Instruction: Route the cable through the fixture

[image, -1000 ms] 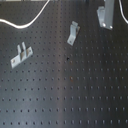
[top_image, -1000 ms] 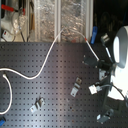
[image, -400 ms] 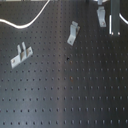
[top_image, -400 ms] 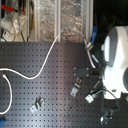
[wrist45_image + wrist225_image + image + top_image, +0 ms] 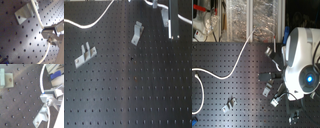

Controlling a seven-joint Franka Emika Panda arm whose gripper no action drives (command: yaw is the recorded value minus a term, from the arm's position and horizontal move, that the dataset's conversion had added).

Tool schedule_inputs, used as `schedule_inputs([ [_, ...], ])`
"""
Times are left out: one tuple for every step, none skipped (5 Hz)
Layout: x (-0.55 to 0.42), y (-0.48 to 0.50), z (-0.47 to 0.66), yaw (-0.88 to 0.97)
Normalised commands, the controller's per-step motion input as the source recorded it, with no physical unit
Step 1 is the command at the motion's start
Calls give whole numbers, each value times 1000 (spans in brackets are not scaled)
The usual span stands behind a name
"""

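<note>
**Cable pinched over a black perforated board**

A matte black metal breadboard (image 5: 124, 95), drilled with a regular grid of small holes, fills the first exterior view and about the lower two thirds of the second. Small angled grey metal clips (image 5: 85, 55) stand bolted to it, well apart. Behind the board, in the second exterior view, hang crinkled foil-like panels (image 5: 252, 17).

The thin white cable (image 5: 234, 65) curves across the board from the second exterior view's left edge toward the white Franka arm (image 5: 299, 62). In the first wrist view, the metal gripper (image 5: 50, 37) is pinching the cable beside a clip.
</note>
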Motion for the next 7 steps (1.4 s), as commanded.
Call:
schedule_inputs([
  [-51,292,283,0],
  [303,523,143,0],
  [446,347,-89,63],
  [241,-34,4,0],
  [61,-343,-24,0],
  [-116,-451,-152,97],
  [-256,-460,-294,134],
])
